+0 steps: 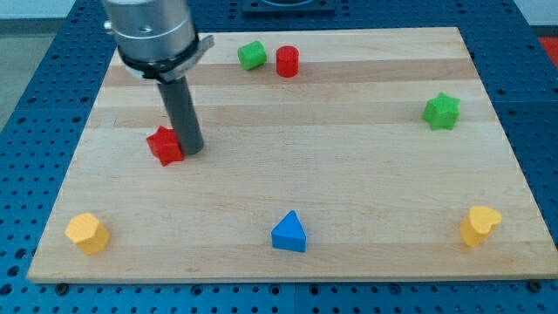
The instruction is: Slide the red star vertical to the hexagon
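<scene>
The red star (164, 145) lies on the view's left side of the wooden board (349, 174), roughly at mid-height; my tip (192, 150) stands touching or just beside its right edge, the rod rising from there toward the view's top; contact cannot be confirmed, as the rod hides the join. There are no jaws on this rig; the arm ends in a plain rod and holds nothing, so any motion of the star must come from a push alone.

The hexagon named in the task is judged to be the yellow hexagon (87, 233) near the board's bottom left corner; the star sits above it and somewhat to the view's right, well apart from it. Judgement: the tip's station on the star's right flank suits a push toward the view's left, which would bring the star into line above the hexagon; alignment is not yet achieved.

Further out: a green block (252, 56) and a red cylinder (288, 62) stand just beside each other near the top edge; a green star (441, 111) lies at the right; a blue triangle (289, 233) at bottom centre; a yellow heart-like block (480, 225) at bottom right; none obstructs the star's path. Risk noted: an off-centre push may spin the star and let it slip off the tip.
</scene>
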Controlling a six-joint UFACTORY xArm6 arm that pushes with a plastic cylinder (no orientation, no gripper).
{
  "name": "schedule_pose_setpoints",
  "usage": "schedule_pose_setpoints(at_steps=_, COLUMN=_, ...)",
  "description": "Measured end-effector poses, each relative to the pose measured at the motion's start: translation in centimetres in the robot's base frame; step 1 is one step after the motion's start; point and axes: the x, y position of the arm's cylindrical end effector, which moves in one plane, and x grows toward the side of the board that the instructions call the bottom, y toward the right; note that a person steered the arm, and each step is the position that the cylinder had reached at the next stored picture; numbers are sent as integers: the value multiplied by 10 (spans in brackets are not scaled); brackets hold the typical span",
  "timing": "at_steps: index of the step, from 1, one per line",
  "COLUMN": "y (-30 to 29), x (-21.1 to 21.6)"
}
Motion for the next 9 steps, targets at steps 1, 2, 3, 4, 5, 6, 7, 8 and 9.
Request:
schedule_pose_setpoints(at_steps=1, y=-26, x=0)
schedule_pose_setpoints(at_steps=2, y=-36, x=0)
schedule_pose_setpoints(at_steps=3, y=-44, x=0)
schedule_pose_setpoints(at_steps=4, y=-40, x=0)
schedule_pose_setpoints(at_steps=5, y=4, x=-21)
schedule_pose_setpoints(at_steps=6, y=44, x=-58)
schedule_pose_setpoints(at_steps=7, y=44, x=-59)
schedule_pose_setpoints(at_steps=8, y=44, x=-80)
schedule_pose_setpoints(at_steps=9, y=44, x=-85)
